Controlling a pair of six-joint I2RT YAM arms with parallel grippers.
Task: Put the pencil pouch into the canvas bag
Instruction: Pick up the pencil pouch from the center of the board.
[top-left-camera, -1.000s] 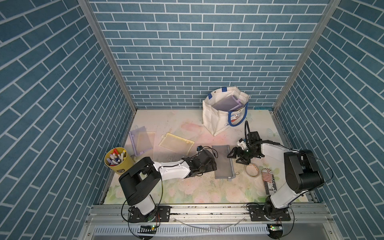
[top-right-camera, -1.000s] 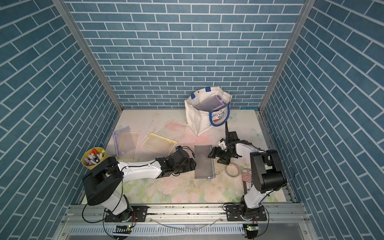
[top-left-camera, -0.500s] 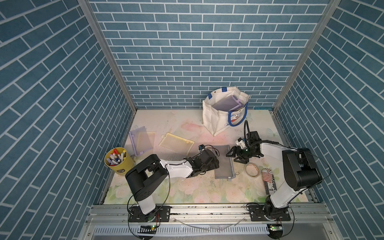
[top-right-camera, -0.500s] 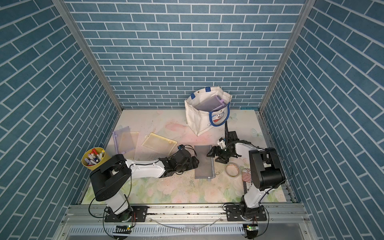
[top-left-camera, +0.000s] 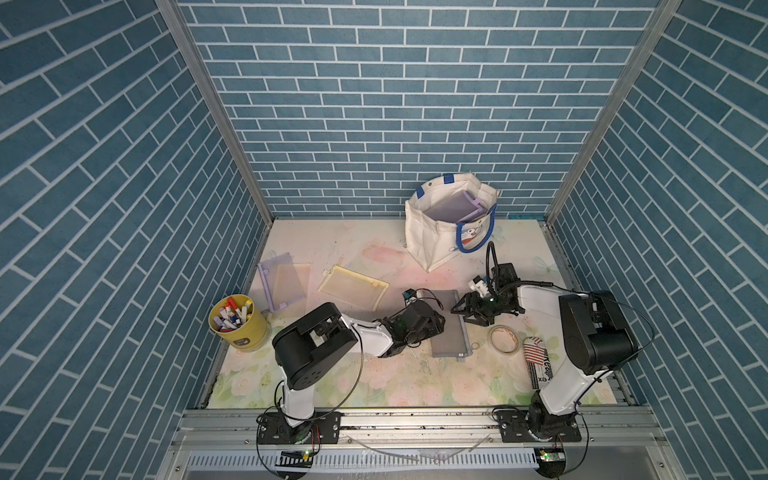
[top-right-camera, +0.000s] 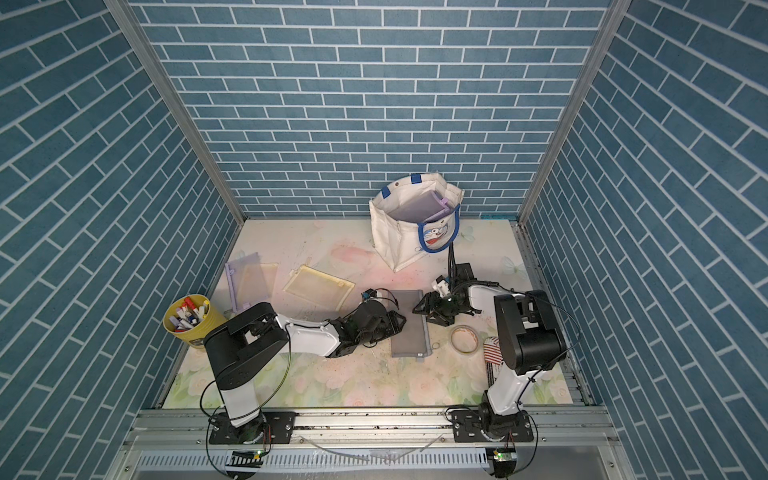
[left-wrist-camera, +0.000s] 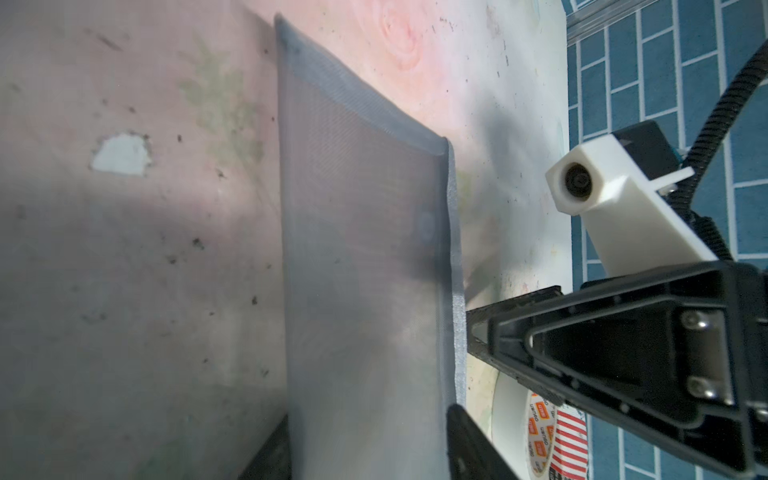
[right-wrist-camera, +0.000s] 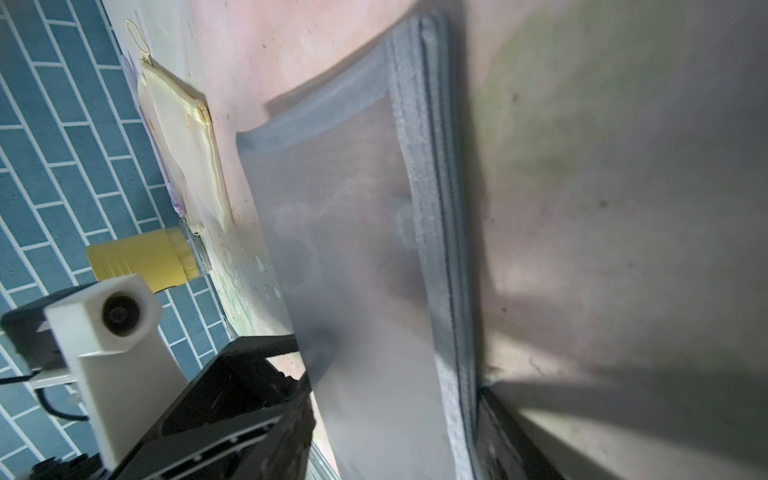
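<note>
My 2 top cams are looking down from high up front over the whole table; wrist cams are sitting v. close, both sharing the grey pouch.

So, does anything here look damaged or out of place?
Yes. The floral table cover has a white patch where the print seems torn away, with dark specks around it. Nothing looks spilled.

The left arm is stretching out more, and its black shoulder is swinging toward the middle. The left gripper is pushing up against one long side of the pencil pouch. The right gripper is sliding closer to the other side.
</note>
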